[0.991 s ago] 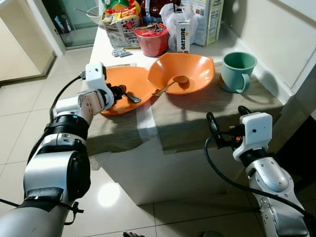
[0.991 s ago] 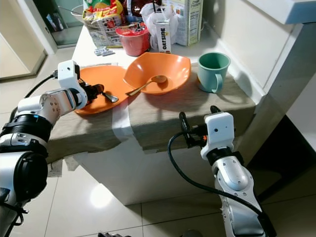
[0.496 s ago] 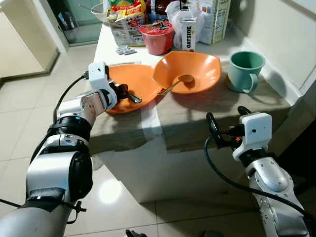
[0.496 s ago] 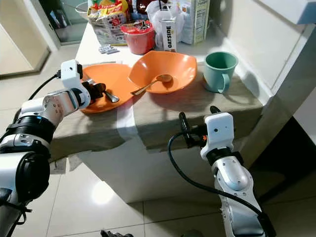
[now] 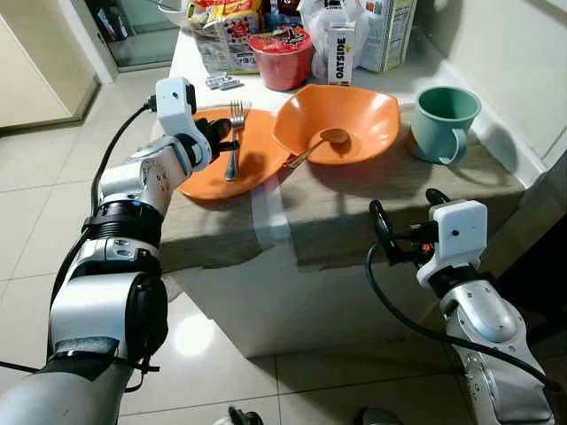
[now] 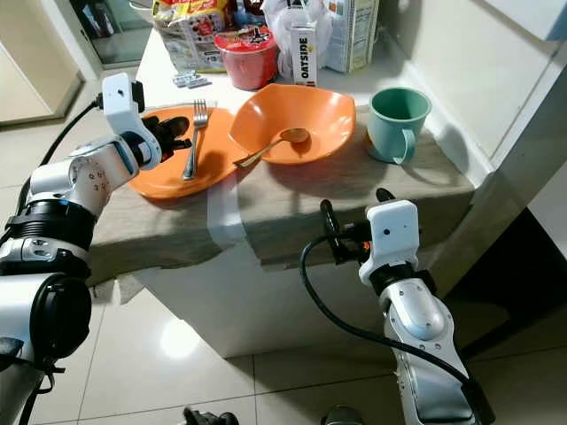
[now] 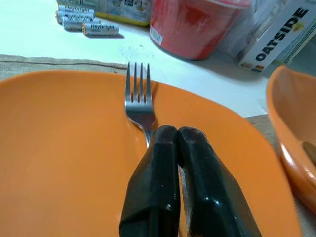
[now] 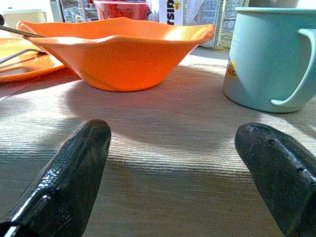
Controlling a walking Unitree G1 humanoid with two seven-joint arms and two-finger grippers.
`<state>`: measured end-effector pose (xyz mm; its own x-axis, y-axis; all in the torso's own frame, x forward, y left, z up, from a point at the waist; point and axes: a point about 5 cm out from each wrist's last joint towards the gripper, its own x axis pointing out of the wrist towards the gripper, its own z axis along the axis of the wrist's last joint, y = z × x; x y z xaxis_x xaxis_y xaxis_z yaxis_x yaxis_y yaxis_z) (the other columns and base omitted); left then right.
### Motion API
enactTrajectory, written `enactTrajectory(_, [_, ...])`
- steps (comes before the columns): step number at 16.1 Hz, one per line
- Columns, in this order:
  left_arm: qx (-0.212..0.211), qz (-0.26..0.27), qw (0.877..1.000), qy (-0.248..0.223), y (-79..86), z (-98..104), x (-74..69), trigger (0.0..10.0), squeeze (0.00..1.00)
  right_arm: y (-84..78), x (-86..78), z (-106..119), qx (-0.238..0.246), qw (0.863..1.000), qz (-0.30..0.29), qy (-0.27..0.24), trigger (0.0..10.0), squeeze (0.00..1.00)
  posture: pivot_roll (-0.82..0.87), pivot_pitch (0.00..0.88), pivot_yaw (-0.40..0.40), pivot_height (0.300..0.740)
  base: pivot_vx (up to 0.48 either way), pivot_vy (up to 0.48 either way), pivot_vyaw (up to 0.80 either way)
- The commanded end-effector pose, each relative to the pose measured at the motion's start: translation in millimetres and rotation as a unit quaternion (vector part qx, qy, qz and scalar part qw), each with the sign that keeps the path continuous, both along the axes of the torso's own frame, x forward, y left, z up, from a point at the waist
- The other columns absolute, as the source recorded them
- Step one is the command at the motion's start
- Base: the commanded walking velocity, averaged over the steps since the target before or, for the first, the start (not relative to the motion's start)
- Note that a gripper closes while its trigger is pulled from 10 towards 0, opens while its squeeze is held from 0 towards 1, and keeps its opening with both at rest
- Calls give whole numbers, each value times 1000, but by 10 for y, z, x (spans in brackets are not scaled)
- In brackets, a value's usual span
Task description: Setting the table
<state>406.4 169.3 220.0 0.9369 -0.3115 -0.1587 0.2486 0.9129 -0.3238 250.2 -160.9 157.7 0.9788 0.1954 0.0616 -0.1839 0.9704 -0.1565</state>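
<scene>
A silver fork (image 5: 233, 146) lies along the orange plate (image 5: 205, 175), tines toward the far side. My left gripper (image 5: 220, 138) is low over the plate, its black fingers (image 7: 163, 168) pressed together above the fork. To the right of the plate stands an orange bowl (image 5: 359, 111) with a spoon (image 5: 314, 148) in it. A green mug (image 5: 446, 119) stands at the right end. My right gripper (image 5: 407, 212) hovers open at the table's front edge, facing the bowl (image 8: 123, 54) and mug (image 8: 266, 59), holding nothing.
A beige cloth (image 5: 354, 204) covers the near part of the table and hangs over its edge. At the back stand a red noodle cup (image 5: 282, 57), an Oatside carton (image 5: 339, 53), snack bags and several batteries (image 5: 221, 82). A wall runs along the right.
The left gripper has swung the fork round: it now lies lengthwise on the plate with tines pointing far, and the gripper sits further back. The camera shifted slightly. The right arm is unchanged.
</scene>
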Motion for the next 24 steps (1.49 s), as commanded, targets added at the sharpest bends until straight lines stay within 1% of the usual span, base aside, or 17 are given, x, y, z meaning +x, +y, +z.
enactTrajectory(1, [0,-1,1000,-10,36,70,-6,0,0,35,10,-14,2,1000,5,7,10000,0,-269,83,124,740,0,0,0])
enactTrajectory(3, [19,-10,1000,-22,29,109,-18,0,0,35,12,-22,2,1000,5,8,10000,0,-270,76,125,740,0,0,0])
enactTrajectory(4, [46,-13,999,-20,22,78,-27,0,0,36,14,-23,2,1000,5,7,10000,0,-270,76,125,740,0,0,0])
enactTrajectory(5, [82,-12,996,-20,19,28,-29,0,0,37,18,-22,2,1000,5,7,10000,0,-271,71,125,740,0,0,0])
enactTrajectory(6, [98,-6,995,-20,27,-2,-27,10000,0,38,20,-22,1,1000,5,7,10000,0,-272,70,125,740,0,0,0])
enactTrajectory(7, [115,-2,993,-16,36,-58,-25,10000,1000,36,26,-17,1,1000,6,6,10000,0,-272,67,124,740,0,0,0])
enactTrajectory(9, [118,-8,993,-11,16,-99,-21,10000,1000,28,28,-8,0,1000,6,4,10000,0,-275,60,123,740,0,0,0])
enactTrajectory(10, [126,-6,992,-3,22,-142,-12,10000,1000,26,27,-9,0,1000,6,4,10000,0,-278,57,122,740,0,0,0])
enactTrajectory(13, [136,-7,991,2,30,-168,2,10000,1000,22,17,-9,-1,1000,5,4,10000,0,-284,56,124,740,0,0,0])
enactTrajectory(16, [151,-6,989,-2,33,-143,37,10000,1000,14,3,-5,-2,1000,4,4,10000,0,-290,60,124,740,0,0,0])
enactTrajectory(21, [167,-10,986,-17,-31,-54,86,10000,1000,6,-15,-5,-2,1000,2,5,10000,0,-297,69,127,740,0,0,0])
enactTrajectory(23, [182,-9,983,-18,-46,-36,109,10000,1000,-6,-20,-7,-2,1000,0,6,10000,0,-301,71,127,740,0,0,0])
enactTrajectory(24, [193,-6,981,-20,-49,-17,120,10000,0,-11,-25,-4,-3,1000,0,6,10000,0,-307,75,129,740,0,0,0])
